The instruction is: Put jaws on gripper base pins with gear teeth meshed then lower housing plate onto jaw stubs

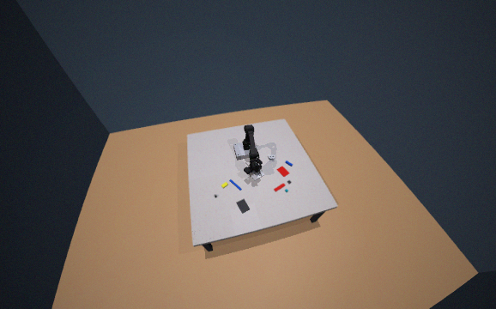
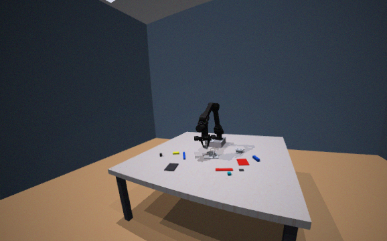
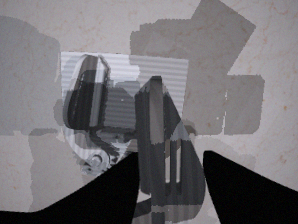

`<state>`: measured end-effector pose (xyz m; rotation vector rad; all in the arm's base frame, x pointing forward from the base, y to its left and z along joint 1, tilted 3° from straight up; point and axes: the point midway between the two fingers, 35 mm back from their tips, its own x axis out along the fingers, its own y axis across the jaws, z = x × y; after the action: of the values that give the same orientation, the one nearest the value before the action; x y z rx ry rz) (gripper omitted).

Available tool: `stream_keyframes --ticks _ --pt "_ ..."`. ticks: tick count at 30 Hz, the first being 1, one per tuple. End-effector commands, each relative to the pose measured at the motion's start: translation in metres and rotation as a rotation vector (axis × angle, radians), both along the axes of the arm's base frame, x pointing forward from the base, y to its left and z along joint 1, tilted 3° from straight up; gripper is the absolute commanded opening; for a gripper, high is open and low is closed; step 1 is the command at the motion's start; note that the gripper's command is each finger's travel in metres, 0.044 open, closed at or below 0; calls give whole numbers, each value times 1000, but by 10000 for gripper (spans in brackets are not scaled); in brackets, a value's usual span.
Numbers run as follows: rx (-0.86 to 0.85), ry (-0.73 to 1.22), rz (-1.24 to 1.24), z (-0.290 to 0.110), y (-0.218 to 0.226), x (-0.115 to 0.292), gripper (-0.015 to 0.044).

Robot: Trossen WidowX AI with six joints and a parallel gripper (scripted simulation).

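The gripper base lies on the table, its pale ribbed plate partly in shadow. One jaw stands at its left side in the wrist view, with pale rounded gear parts near its lower end. My gripper is shut on the other jaw, a long grey piece that hangs above the base's right side in the wrist view. It hides part of the base and any pin beneath it. A small pale piece, apparently the housing plate, lies apart from the base.
A red square, a red bar and a short blue bar lie on one side. A long blue bar, a yellow block and a dark plate lie on the other.
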<state>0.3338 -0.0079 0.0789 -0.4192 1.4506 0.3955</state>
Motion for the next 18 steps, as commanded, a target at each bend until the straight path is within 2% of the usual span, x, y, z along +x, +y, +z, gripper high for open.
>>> stream_keyframes --ticks 1,18 --pt "-4 1 -6 0 0 0 134" --pt "-4 1 8 0 8 1 134"
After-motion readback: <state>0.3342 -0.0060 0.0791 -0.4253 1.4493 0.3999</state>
